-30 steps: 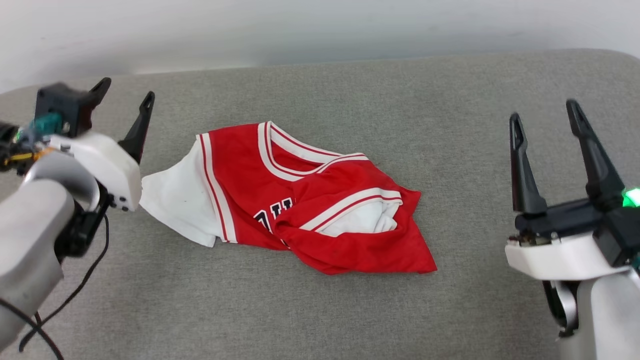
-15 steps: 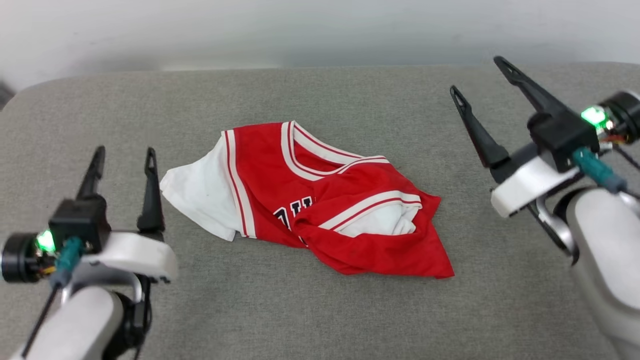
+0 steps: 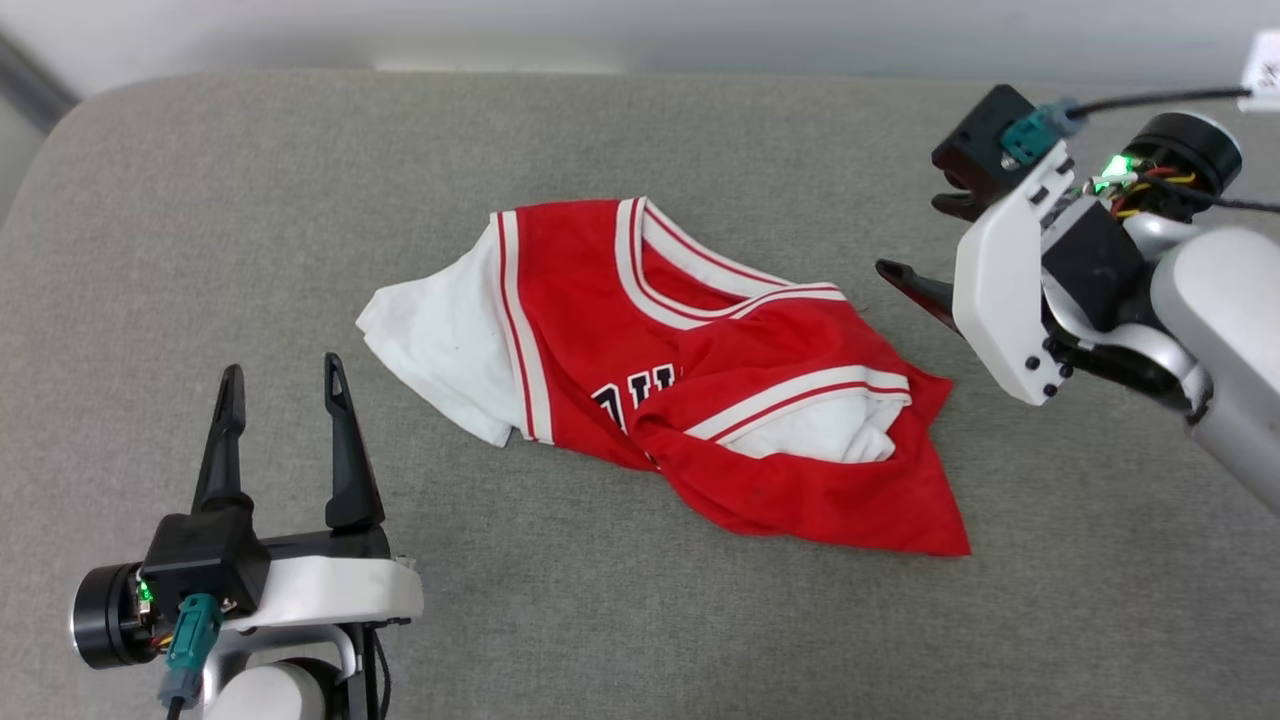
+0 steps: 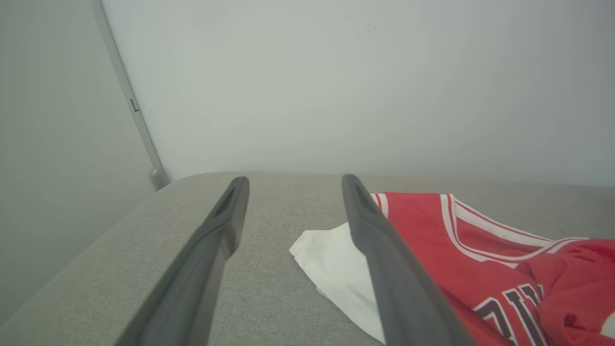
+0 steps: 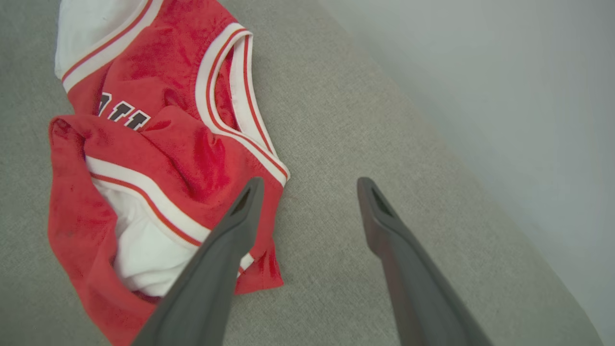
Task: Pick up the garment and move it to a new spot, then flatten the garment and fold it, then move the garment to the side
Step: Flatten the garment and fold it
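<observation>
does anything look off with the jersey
Yes. The jersey lies crumpled: red cloth is folded over the lettering, hiding most of it, and a white sleeve is bunched inside the fold.

garment (image 3: 700, 400): on padded surface (image 3: 200, 250), about its middle | left gripper (image 3: 283, 366): nearer than garment, to its left, not touching, fingers pointing toward wall (image 3: 640, 30) | right gripper (image 3: 912, 237): just beside garment's far right edge, fingers pointing leftward | wall: behind surface's far edge
</observation>
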